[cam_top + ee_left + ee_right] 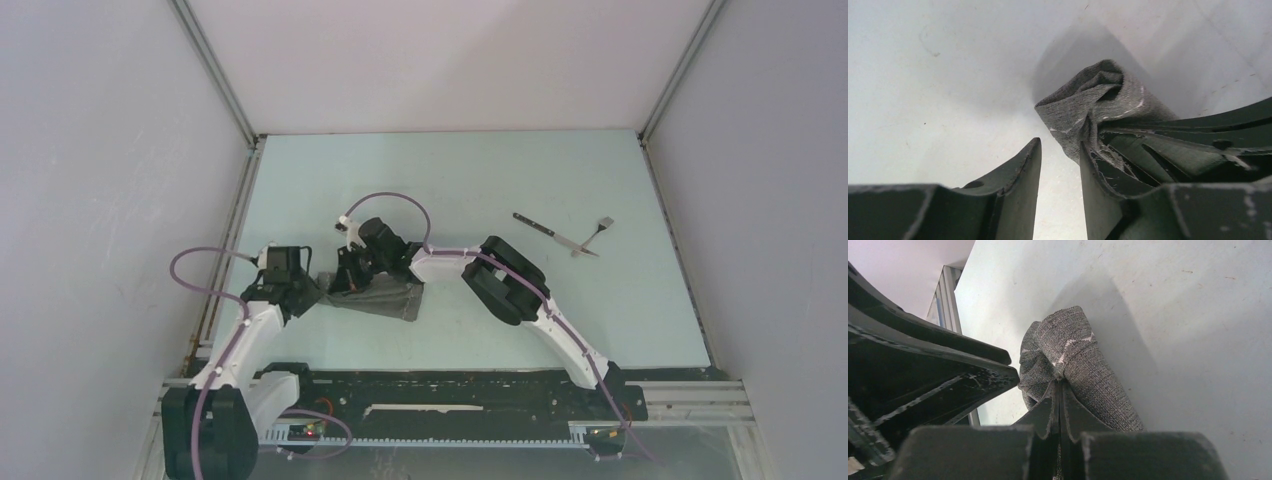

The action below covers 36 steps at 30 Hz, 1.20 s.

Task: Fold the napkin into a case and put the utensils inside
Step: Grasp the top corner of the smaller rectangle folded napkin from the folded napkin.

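Handling the napkin (388, 298) means working with limp, light cloth that sags and bunches wherever it goes unsupported. Your right jaws are clamped on a gathered fold of it. Your left jaws stand parted, gripping nothing, with the cloth bunched just past their tips. Pinch it at a hemmed edge or corner, never mid-sheet. The utensils (578, 245) lie on the desk (450, 180), well right of both jaws.

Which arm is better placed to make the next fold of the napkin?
Right, most likely. The right hand is shut on a bunched edge of the napkin, so it could draw that edge over. The left hand is open beside the napkin, with nothing between its fingers.
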### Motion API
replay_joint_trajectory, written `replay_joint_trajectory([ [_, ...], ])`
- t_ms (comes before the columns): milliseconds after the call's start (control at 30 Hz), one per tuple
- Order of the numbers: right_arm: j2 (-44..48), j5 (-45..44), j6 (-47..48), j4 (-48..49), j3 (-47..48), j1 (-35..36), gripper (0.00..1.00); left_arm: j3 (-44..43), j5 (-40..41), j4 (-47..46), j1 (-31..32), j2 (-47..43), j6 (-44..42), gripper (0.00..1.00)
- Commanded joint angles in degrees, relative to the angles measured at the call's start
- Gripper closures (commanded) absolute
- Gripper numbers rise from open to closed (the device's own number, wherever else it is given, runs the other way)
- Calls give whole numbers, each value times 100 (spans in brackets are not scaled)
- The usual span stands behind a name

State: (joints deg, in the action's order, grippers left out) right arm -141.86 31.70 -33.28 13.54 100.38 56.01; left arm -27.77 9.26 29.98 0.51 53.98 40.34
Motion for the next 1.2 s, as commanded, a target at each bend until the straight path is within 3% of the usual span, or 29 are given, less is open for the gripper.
replay_joint_trajectory([
  [0,53,-187,220,-317,146,121,100,-146,17,-141,19,181,-82,61],
  [100,53,-190,225,-334,144,129,100,-107,-35,-198,19,208,-79,65],
  [267,64,-190,253,-360,159,152,100,-88,-135,-276,19,274,-112,62],
  [433,72,-200,275,-369,174,169,100,-150,-198,-343,19,420,-147,66],
  [1167,80,-249,310,-392,170,200,100,-78,-326,-350,45,30,-164,63],
])
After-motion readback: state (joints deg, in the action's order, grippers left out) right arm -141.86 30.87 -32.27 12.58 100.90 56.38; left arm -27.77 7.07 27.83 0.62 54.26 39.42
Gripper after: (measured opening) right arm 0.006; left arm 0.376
